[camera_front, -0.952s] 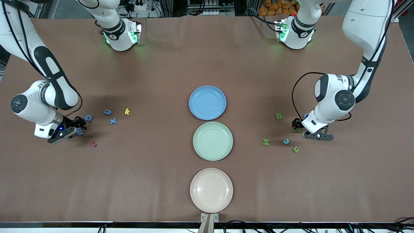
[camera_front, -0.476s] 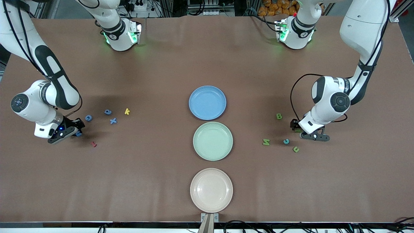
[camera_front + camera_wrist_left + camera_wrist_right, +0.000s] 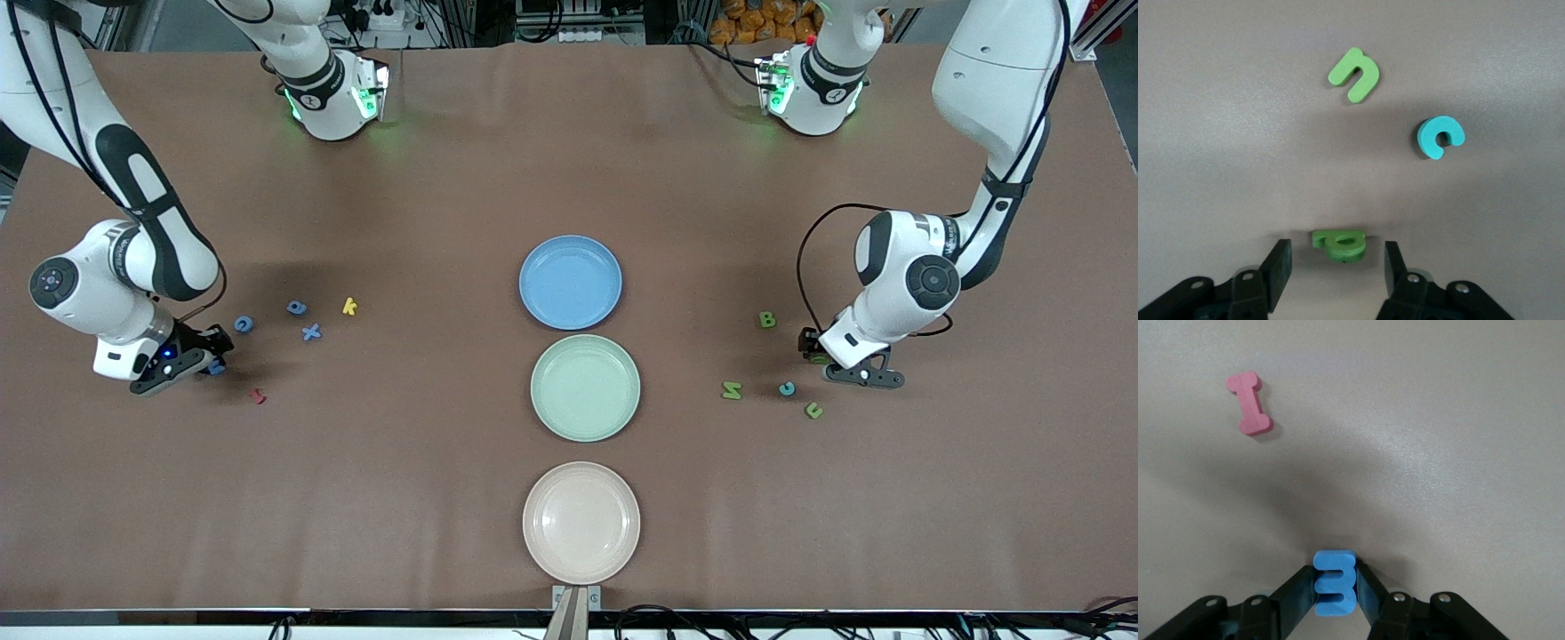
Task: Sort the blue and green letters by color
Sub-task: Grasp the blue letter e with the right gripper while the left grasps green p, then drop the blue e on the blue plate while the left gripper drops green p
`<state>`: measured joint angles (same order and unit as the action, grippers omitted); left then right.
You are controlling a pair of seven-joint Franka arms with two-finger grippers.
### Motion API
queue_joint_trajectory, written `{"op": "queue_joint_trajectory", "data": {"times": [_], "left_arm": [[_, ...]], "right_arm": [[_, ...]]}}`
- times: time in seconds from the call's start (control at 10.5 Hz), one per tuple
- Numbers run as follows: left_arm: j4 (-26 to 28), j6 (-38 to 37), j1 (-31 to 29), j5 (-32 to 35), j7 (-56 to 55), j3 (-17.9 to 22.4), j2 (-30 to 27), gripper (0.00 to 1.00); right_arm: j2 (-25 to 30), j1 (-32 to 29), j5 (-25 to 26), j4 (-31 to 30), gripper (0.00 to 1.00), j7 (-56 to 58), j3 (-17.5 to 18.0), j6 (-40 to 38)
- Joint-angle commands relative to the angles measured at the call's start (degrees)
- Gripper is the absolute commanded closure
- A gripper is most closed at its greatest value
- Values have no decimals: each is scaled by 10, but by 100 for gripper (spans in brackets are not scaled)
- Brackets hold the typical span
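Right tool clenches the blue E; left tool, released, straddles a green letter.

My right tool has closed on the blue letter E at the worktop. My left tool has narrowed around a green letter without touching it.

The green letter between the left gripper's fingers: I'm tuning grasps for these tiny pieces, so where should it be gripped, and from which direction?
Come straight down over the green letter, as the left gripper is doing, and pinch its two outer ends. It lies flat on the table between the open fingers, and its top face offers nothing to grip.
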<state>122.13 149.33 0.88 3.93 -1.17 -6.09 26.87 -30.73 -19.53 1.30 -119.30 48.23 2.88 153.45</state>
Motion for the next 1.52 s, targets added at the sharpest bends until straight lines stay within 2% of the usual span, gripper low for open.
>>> {"op": "queue_joint_trajectory", "data": {"times": [0.0,0.19,0.48,0.67,0.86,1.14,1.43], "left_arm": [[-1,10,2,16,-7,0,4,47],[-1,10,2,16,-6,0,4,54],[-2,9,2,16,-6,0,4,65],[-2,10,2,16,-6,0,5,78],[-3,9,2,16,-6,0,5,99],[-3,8,1,16,-6,0,-1,100],[-4,5,1,16,-7,-1,-9,100]], "right_arm": [[2,5,4,1,100,-38,-6,2],[4,4,0,6,100,-41,-6,0],[8,4,0,32,100,-55,-6,-45],[23,7,0,35,100,-86,-6,-59],[42,37,-1,56,100,-193,-5,-132],[52,122,-1,64,100,-434,-1,-153],[51,200,-1,71,100,-586,20,-153]]}}
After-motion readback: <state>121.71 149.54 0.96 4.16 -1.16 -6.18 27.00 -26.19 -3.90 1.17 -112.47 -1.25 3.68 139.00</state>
